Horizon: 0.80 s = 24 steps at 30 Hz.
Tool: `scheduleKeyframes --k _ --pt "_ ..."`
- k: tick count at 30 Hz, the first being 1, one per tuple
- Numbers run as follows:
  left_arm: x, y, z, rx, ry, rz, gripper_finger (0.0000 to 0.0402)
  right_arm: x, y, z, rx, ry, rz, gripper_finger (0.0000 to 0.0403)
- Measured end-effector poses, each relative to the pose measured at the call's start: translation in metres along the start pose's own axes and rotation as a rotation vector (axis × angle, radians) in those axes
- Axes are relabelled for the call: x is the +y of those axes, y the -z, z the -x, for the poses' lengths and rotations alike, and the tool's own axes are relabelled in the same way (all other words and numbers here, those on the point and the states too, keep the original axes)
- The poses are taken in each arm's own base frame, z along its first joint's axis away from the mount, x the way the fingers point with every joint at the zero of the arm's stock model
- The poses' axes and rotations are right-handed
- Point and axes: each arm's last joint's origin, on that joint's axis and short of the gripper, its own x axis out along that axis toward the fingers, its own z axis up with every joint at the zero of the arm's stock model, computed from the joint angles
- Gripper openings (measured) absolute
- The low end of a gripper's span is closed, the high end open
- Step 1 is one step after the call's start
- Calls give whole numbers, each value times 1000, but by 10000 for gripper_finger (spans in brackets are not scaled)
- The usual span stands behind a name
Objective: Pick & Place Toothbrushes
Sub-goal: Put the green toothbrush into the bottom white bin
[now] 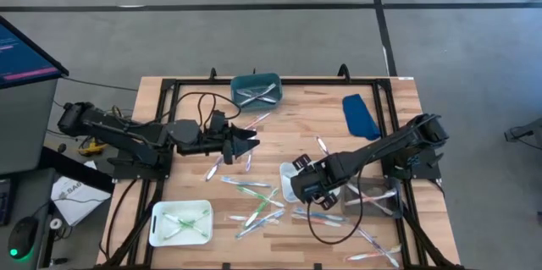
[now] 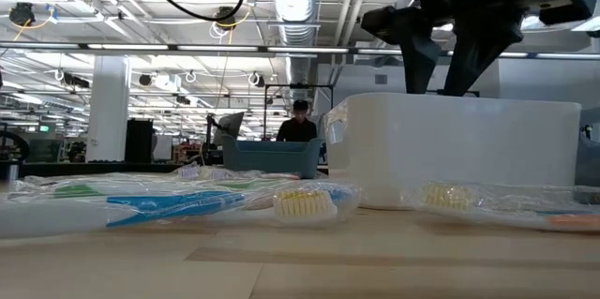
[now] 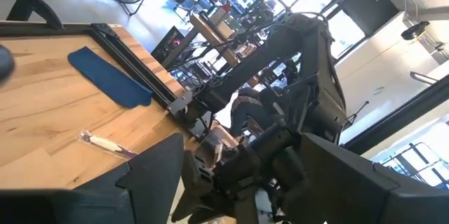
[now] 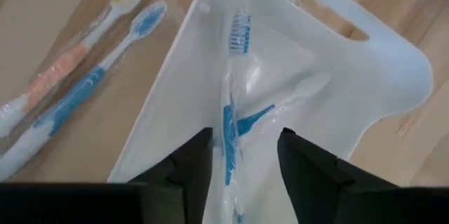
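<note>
Hovering: right gripper (image 4: 242, 155) over blue toothbrush (image 4: 230, 122) | white tray (image 4: 365, 76)

Industrial lab or workshop hall: exposed ceiling ducts (image 2: 298, 4), strip lighting, concrete floor (image 1: 212, 41), workbenches behind, a monitor (image 1: 21, 50) beside the wooden table (image 1: 296, 126).

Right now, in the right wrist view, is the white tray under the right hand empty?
No. A wrapped blue toothbrush lies inside the white tray, just ahead of the right hand.

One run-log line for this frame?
right gripper: open over white tray | blue toothbrush: in tray | left gripper: open, waiting
</note>
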Motion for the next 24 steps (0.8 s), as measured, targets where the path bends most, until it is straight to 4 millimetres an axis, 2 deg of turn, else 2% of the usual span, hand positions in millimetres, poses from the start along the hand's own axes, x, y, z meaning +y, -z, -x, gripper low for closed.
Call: scheduleKeyframes --k 5,14,20,24 --pt "0 6 -3 21 2 -28 282 -6 -6 11 -20 8 -23 164" --pt "2 32 -18 115 -16 -66 282 -35 -11 45 -21 29 -87 153" --pt "2 47 -24 257 69 -84 282 -46 1 75 85 0 -156 137" --pt "1 59 -25 313 117 -255 282 -46 15 100 62 6 -172 123"
